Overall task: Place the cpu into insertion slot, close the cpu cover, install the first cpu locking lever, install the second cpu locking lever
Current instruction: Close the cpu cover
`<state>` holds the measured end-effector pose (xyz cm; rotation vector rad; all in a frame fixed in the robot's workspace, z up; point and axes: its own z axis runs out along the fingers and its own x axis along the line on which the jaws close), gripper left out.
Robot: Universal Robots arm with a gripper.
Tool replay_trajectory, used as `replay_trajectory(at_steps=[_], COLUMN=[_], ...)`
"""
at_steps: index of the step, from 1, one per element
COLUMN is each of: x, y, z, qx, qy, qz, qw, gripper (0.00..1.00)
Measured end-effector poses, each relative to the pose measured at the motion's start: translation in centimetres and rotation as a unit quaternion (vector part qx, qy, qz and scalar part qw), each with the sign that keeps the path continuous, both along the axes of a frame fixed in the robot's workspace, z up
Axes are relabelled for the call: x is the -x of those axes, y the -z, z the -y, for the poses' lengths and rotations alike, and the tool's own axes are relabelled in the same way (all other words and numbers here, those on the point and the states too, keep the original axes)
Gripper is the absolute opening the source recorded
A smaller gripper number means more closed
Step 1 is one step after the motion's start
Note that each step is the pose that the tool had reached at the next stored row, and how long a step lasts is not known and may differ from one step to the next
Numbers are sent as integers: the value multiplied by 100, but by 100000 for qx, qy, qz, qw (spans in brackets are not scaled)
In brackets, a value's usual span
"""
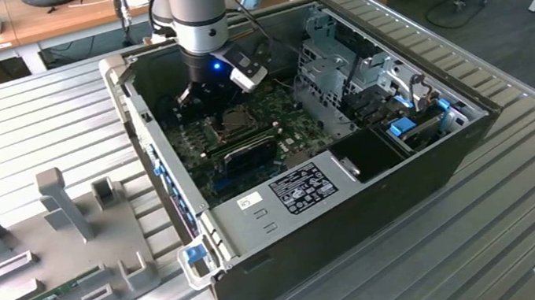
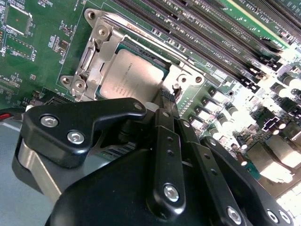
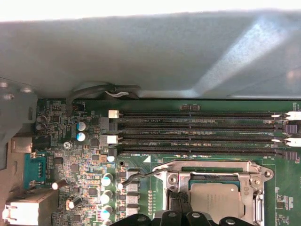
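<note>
Two of the four steps look done: the cpu (image 2: 134, 75) lies flat in the insertion slot (image 1: 238, 122), and the cpu cover (image 2: 102, 51) is folded down over it, its silver frame ringing the chip's pale face. That puts the work, as I judge it, at the locking levers. In the first wrist view one wire locking lever (image 3: 141, 173) juts out past the frame's corner toward a row of capacitors (image 3: 107, 181). It looks unlatched, though I cannot be sure, and I cannot pick out the second lever. The tool (image 2: 167, 104) has its fingers drawn together with nothing seen between them, tips down at the cover's edge, touching it or just short of it. Seating a lever would call for a press down and sideways to tuck the wire under its hook, with the tips kept off the chip. Room is scarce: the memory slots (image 3: 197, 127) run just beside the socket, the drive cage (image 1: 326, 77) stands near, and the walls of the case (image 1: 359, 192) close round the arm. On the table (image 1: 20, 131), just beside the case, sits a grey fixture tray (image 1: 61, 260).
</note>
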<state>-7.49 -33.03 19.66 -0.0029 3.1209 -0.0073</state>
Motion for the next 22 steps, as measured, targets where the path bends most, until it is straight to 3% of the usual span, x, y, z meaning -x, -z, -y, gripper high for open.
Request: replay_trajectory(at_steps=[9,20,22], x=[-1,-1,-1], y=[-6,-152,-154], z=[-2,-1,-1], qx=[-45,-17,-25], qy=[1,1,-5], qz=[35,15,20], qw=[100000,100000,100000], gripper=[10,10,10])
